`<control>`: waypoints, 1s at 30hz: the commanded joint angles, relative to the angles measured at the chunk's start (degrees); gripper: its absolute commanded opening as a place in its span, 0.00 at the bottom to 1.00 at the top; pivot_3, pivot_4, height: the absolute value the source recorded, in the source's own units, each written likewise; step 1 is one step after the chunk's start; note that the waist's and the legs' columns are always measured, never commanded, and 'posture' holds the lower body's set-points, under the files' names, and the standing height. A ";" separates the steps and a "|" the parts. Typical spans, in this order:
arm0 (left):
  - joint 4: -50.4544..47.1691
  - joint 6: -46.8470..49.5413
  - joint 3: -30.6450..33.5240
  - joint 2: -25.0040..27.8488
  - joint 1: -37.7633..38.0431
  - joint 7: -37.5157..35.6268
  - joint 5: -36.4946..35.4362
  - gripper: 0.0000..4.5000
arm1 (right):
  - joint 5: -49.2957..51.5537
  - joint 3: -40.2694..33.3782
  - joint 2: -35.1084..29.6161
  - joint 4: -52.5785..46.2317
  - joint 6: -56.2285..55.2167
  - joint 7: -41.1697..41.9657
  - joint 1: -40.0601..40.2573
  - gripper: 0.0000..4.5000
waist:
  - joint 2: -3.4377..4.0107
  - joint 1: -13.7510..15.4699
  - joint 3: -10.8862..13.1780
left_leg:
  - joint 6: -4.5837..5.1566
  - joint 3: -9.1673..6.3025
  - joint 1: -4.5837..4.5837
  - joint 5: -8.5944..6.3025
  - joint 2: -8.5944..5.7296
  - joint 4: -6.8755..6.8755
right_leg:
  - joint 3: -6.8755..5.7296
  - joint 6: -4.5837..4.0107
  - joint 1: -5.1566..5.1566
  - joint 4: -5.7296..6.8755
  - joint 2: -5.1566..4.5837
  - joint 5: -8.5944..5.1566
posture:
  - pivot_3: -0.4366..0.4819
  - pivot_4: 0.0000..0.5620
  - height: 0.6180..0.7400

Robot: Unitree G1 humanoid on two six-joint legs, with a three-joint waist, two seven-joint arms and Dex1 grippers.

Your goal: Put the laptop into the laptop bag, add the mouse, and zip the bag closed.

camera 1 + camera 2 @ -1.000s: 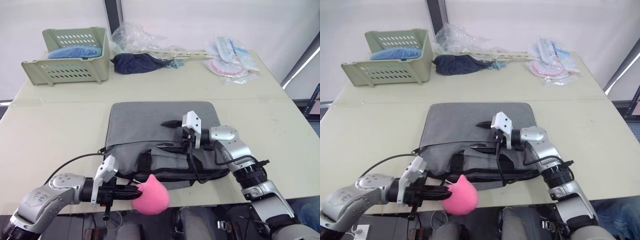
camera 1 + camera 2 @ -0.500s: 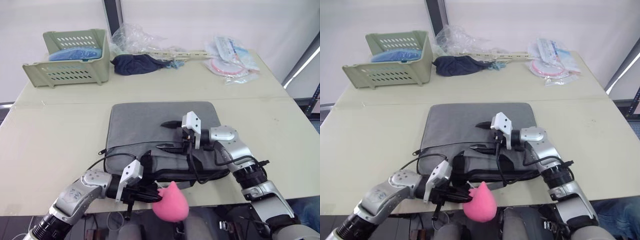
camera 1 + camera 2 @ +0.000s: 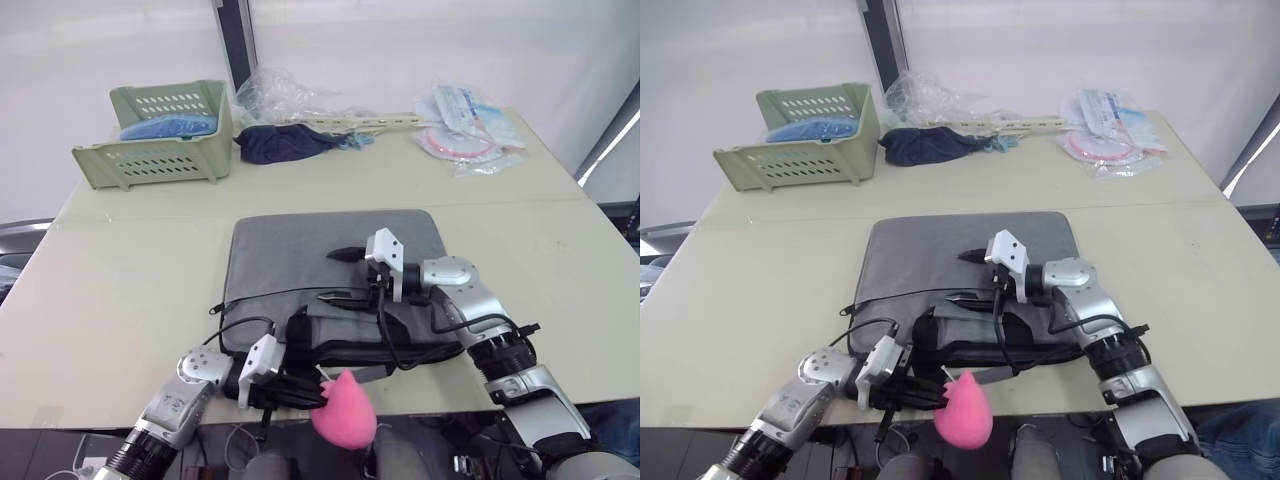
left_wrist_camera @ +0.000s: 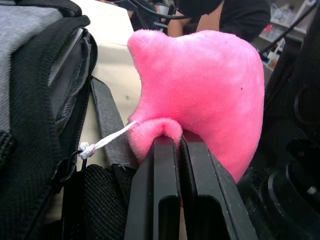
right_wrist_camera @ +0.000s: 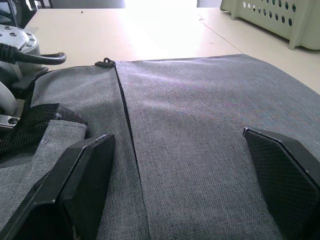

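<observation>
The grey laptop bag [image 3: 320, 250] lies flat in the middle of the table, its black handles and zipper side [image 3: 340, 345] toward the front edge. My left gripper [image 3: 318, 397] is at that edge, shut on a tab of a pink plush charm [image 4: 200, 95] that hangs past the table. A white cord [image 4: 102, 144] ties the charm to the zipper pull. My right gripper [image 3: 332, 274] hovers open just over the bag's top face, the grey fabric [image 5: 190, 150] showing between its fingers [image 5: 82, 175]. The laptop and the mouse are out of view.
At the back stand a green basket [image 3: 165, 130] holding something blue, a dark navy cloth bundle [image 3: 285, 142], crumpled clear plastic [image 3: 285, 92] and plastic packets [image 3: 465, 125]. A black cable [image 3: 235, 325] loops by the bag's front left corner.
My left gripper has pulled the pink charm to the right along the bag's front edge. The right gripper has stayed over the bag. The head camera has shifted slightly.
</observation>
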 commanded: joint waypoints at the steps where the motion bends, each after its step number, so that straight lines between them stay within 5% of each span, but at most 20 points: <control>1: 0.69 2.24 -3.93 0.89 2.27 -0.84 3.70 0.00 | -4.83 3.38 0.21 4.59 2.38 -1.09 2.25 1.00 | 0.03 -0.07 -0.02 | 0.00 0.00 0.00 0.00 0.00 -0.01 | 0.00 0.00 0.00 -0.01 0.00 0.00 | 0.48 0.27 1.00; 12: -19.26 23.04 6.72 10.05 -1.02 1.30 -11.31 0.00 | -4.89 3.25 0.65 5.39 2.12 -1.02 1.88 1.00 | -1.01 -0.78 0.57 | -0.36 0.01 -0.06 0.25 0.08 -0.44 | -0.01 -0.10 -0.56 0.09 0.13 -0.05 | 0.48 0.27 1.00; 30: -12.94 28.06 -3.48 0.26 -11.21 0.80 -5.05 0.00 | -5.18 3.39 0.46 5.44 2.12 -0.59 1.65 1.00 | -1.20 -0.62 0.75 | -0.37 0.11 -0.12 0.29 0.06 -0.44 | 0.04 -0.10 -0.67 0.10 0.19 -0.05 | 0.48 0.27 1.00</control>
